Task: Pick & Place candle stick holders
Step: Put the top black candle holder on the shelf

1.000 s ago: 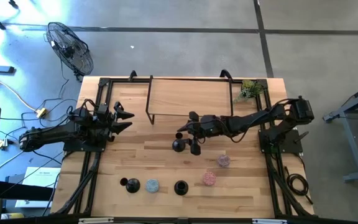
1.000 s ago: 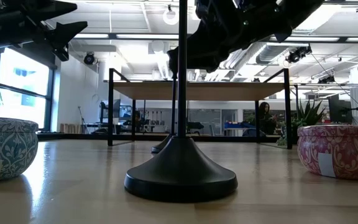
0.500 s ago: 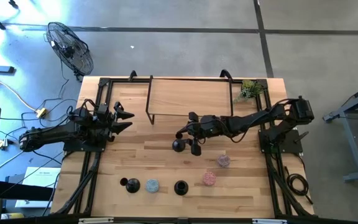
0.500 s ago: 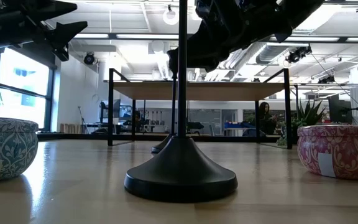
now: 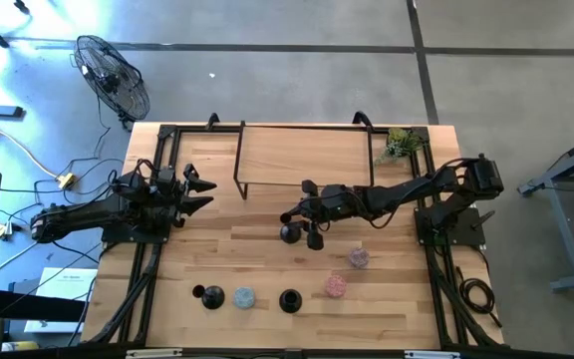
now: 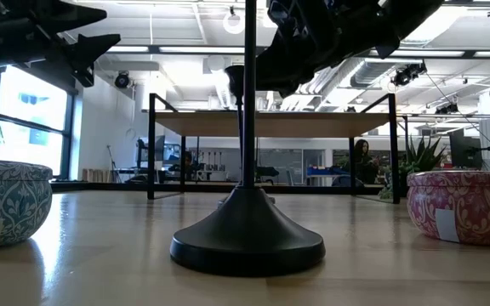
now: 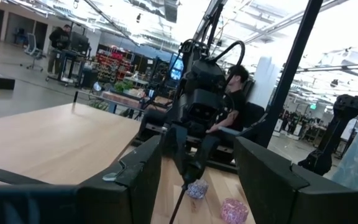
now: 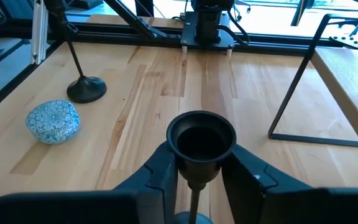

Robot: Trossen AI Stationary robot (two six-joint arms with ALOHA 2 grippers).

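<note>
Leftmost, the left gripper (image 5: pixel 199 189) hangs over the worktop's (image 5: pixel 267 254) left edge, fingers spread and holding nothing, well apart from every holder. Along the near edge stand a holder (image 5: pixel 200 293) at the left, a blue tin (image 5: pixel 243 297) just beside it, a second holder (image 5: pixel 289 299) near the middle and a pink tin (image 5: pixel 335 286) to its right; another small tin (image 5: pixel 358 257) sits a little farther back. In the low view the second holder's flared base (image 6: pixel 247 229) fills the foreground, with the blue tin (image 6: pixel 7 202) and pink tin (image 6: pixel 466 206) at either side. Near mid-worktop, in front of the black frame (image 5: pixel 307 155), the right gripper (image 5: pixel 292 221) reaches in from the right. Its wrist view shows the fingers (image 8: pixel 160 168) closing either side of the third holder's (image 8: pixel 201 142) stem just under the cup, which stands upright between them; whether they already pinch it I cannot tell. A plant (image 5: pixel 403 145) sits at the far right corner.
</note>
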